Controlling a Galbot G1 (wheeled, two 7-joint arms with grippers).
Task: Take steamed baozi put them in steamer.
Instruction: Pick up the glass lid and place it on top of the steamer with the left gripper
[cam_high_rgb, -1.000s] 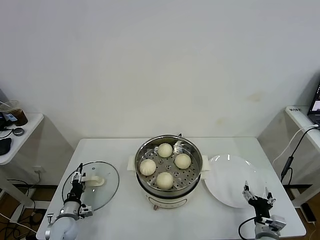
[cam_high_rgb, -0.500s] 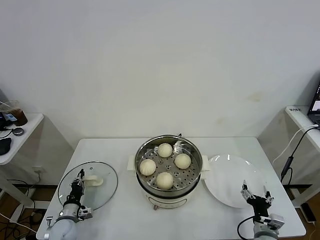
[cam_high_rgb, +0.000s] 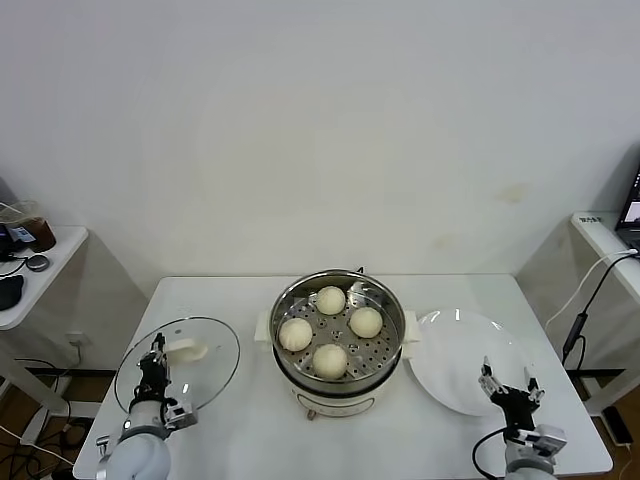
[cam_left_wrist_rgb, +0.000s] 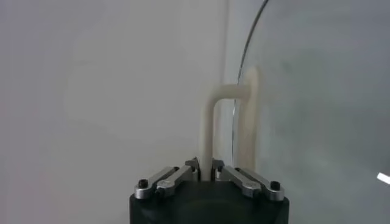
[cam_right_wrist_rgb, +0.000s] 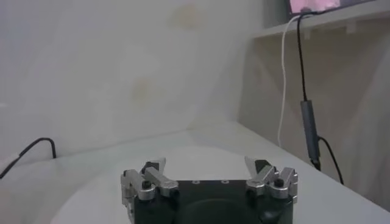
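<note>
While my left gripper (cam_left_wrist_rgb: 206, 176) pinches the cream loop handle (cam_left_wrist_rgb: 210, 131) of the round glass lid (cam_high_rgb: 180, 362), four smooth dough baozi (cam_high_rgb: 330, 330) rest on the perforated tray of the shiny steel steamer (cam_high_rgb: 338, 345), and my right gripper (cam_right_wrist_rgb: 210, 175) gapes empty over the flat white plate (cam_high_rgb: 462, 360).

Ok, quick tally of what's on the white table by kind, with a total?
Small round cream-white steamed baozi, in the steamer: 4
Round shiny steel steamer on cream base: 1
Round glass lid with cream handle: 1
Flat white round plate: 1
Total: 7
</note>
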